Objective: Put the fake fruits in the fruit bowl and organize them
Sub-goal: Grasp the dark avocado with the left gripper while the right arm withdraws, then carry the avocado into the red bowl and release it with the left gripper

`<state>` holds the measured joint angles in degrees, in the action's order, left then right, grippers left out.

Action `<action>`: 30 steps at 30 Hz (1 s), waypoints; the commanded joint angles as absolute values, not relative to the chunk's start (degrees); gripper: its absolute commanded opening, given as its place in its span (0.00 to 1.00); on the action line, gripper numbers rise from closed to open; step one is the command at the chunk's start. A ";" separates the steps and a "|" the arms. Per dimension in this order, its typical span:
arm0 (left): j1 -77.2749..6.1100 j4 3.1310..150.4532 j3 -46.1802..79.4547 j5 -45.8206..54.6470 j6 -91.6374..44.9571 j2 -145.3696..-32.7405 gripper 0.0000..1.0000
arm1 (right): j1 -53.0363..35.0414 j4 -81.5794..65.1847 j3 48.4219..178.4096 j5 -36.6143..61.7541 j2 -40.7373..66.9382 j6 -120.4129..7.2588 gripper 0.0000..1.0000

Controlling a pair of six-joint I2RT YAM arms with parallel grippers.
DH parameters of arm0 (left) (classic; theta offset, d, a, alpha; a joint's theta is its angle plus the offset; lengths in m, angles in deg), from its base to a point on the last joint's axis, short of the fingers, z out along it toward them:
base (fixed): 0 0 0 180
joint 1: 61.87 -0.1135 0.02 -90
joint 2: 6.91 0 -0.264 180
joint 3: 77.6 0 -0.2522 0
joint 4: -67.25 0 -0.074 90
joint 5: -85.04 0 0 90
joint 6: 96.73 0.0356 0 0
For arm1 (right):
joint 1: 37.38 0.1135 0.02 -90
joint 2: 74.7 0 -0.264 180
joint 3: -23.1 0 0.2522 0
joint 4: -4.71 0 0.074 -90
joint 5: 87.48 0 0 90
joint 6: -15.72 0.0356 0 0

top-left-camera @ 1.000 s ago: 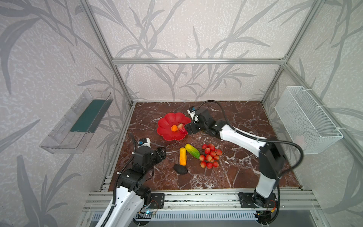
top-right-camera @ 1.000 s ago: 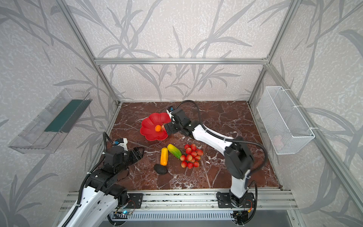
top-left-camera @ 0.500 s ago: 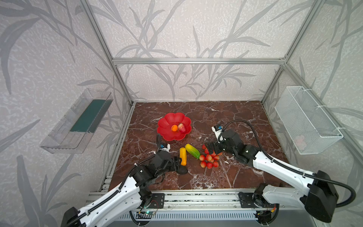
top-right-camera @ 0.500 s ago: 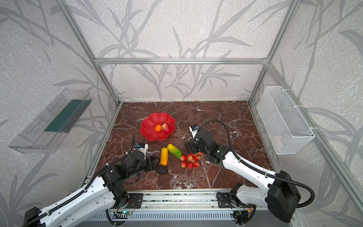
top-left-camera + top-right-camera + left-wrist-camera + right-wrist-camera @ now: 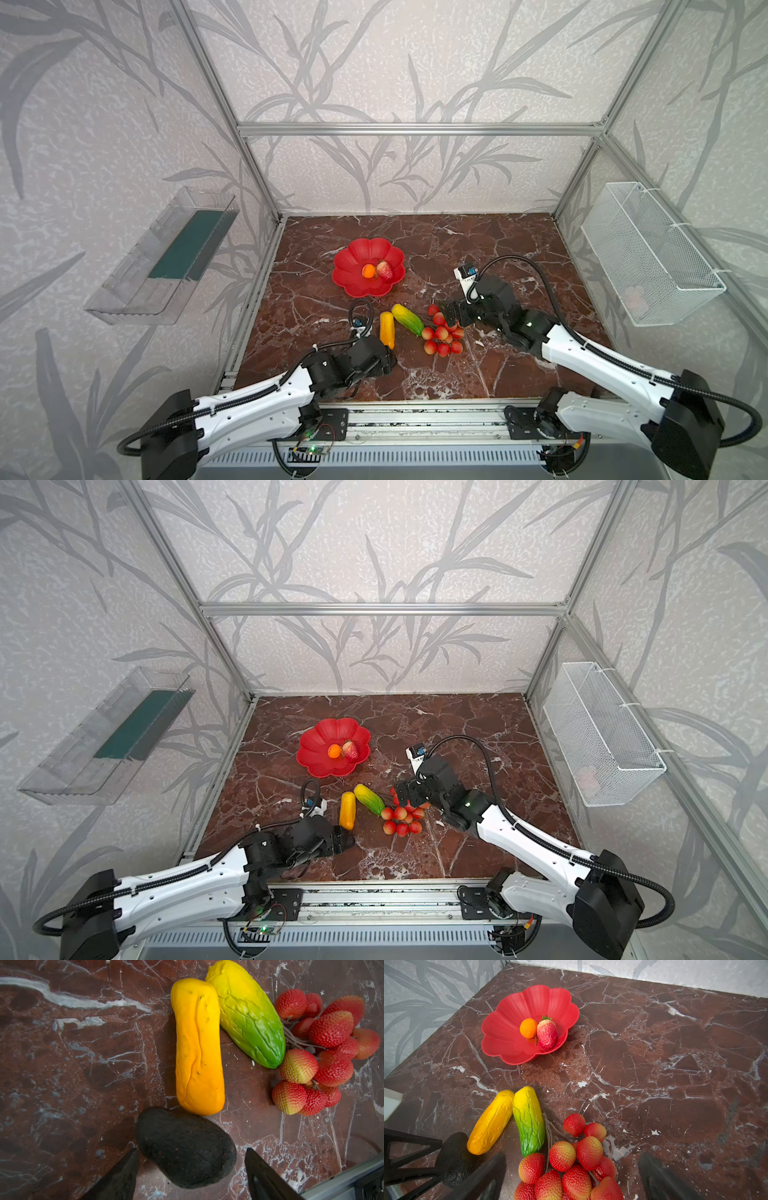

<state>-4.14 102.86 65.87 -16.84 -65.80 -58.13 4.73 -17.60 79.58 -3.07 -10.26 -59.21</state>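
Avocado (image 5: pixel 185 1147), indistinct in both top views, lies within the spread left gripper (image 5: pixel 191 1150). Right gripper (image 5: pixel 572 1154) gapes over the edge-cropped bunch (image 5: pixel 589 1153).

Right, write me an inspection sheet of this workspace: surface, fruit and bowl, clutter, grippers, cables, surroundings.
Surface: dark red marble table, no spills seen.
Job's things: fruit bowl holds the tiny orange and the strawberry piece. On the table lie the yellow-orange oblong, yellow-green oblong, avocado and red bunch.
Clutter: nothing seen.
Grippers: left gripper open, jaws either side of the avocado; right gripper open, over the red bunch.
Cables: right wrist cable and left wrist cable loop upward, neither on a fruit.
Surroundings: clear tray on the left wall, wire basket on the right wall.
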 commanded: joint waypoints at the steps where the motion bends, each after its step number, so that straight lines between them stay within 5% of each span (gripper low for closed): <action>1: -3.82 99.60 66.49 -19.82 -68.33 -60.36 0.81 | 4.17 -18.30 78.92 -4.03 -12.16 -59.81 0.99; 16: -3.63 96.67 68.15 -15.89 -71.16 -65.78 0.78 | 3.47 -17.77 78.05 -3.27 -12.22 -59.59 0.99; 23: -3.60 95.69 68.94 -16.12 -72.36 -65.20 0.45 | 3.40 -17.92 77.84 -3.61 -12.71 -59.58 0.99; 30: -3.60 109.97 67.40 -21.59 -71.32 -46.23 0.37 | 3.16 -18.28 77.83 -3.50 -13.68 -59.36 0.99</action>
